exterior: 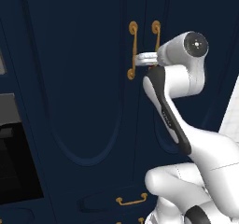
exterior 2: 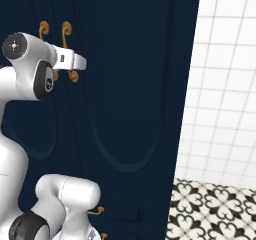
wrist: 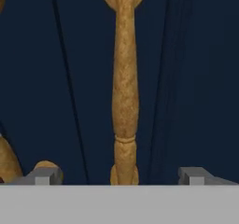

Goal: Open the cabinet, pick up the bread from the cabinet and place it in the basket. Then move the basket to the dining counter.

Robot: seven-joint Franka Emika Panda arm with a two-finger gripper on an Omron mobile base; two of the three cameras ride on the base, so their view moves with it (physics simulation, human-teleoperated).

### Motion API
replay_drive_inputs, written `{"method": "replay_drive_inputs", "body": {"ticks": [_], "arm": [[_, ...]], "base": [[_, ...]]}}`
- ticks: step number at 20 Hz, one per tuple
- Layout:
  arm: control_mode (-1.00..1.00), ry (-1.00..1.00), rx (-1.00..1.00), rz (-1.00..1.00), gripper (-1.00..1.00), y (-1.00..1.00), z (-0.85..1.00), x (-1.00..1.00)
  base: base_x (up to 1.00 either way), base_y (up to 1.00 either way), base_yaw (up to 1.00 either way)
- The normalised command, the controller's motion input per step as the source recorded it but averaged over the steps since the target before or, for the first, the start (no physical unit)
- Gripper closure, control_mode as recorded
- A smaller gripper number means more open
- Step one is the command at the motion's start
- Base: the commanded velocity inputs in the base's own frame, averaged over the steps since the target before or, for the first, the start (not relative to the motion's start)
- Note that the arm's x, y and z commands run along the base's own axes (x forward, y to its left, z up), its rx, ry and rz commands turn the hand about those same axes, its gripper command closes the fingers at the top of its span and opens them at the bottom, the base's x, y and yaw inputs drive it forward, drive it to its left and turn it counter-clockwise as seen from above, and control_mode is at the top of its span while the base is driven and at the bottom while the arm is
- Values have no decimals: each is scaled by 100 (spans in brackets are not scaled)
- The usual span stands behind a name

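- Up against the cabinet (exterior: 88, 101), at about 1 o'clock in the left base view, the gripper (exterior: 140, 59) reaches level toward the two brass handles at the seam where the doors meet.
- Both doors are shut and flush; the bread, the basket and the dining counter are not visible from here.
- In the hand view the right-door handle (wrist: 124, 87) runs straight from 12 to 6 o'clock through the middle, and the two fingertips (wrist: 44, 175) stand spread at 7 and 5 o'clock, one on each side of it with open gaps between. The hand is released, grasping nothing.
- Whether the tips have reached as deep as the handle or sit just in front of it cannot be told.
- The left-door handle (exterior: 133, 50) hangs just beside the gripper at its 9 o'clock in the left base view; a curl of it shows at 8 o'clock in the hand view, close to the left fingertip, so that side is tight.
- In the right base view the gripper (exterior 2: 80, 62) sits at 10 o'clock, covering the lower part of the handles.
- To the cabinet's right edge, a white tiled wall (exterior 2: 225, 74) fills 3 o'clock, with a patterned floor (exterior 2: 215, 209) at 5 o'clock.
- At 8 o'clock in the left base view a black oven front stands beside the cabinet.
- Short brass drawer pulls (exterior: 131, 200) lie low at 6 o'clock, near the arm's base.
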Motion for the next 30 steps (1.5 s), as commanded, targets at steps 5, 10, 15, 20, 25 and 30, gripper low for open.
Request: {"method": "replay_drive_inputs", "body": {"ticks": [5,10,15,20,25,30], "arm": [[-100,-1,0,0,-100,0,2,-2],[-100,0,0,0,-100,0,0,-9],[100,0,0,0,-100,0,0,0],[100,0,0,0,-100,0,0,0],[100,0,0,0,-100,0,0,0],[100,0,0,0,-100,0,0,0]], "base": [[0,0,0],[0,0,0],[-44,0,0],[-72,45,0],[-3,58,0],[-15,-33,0]]}}
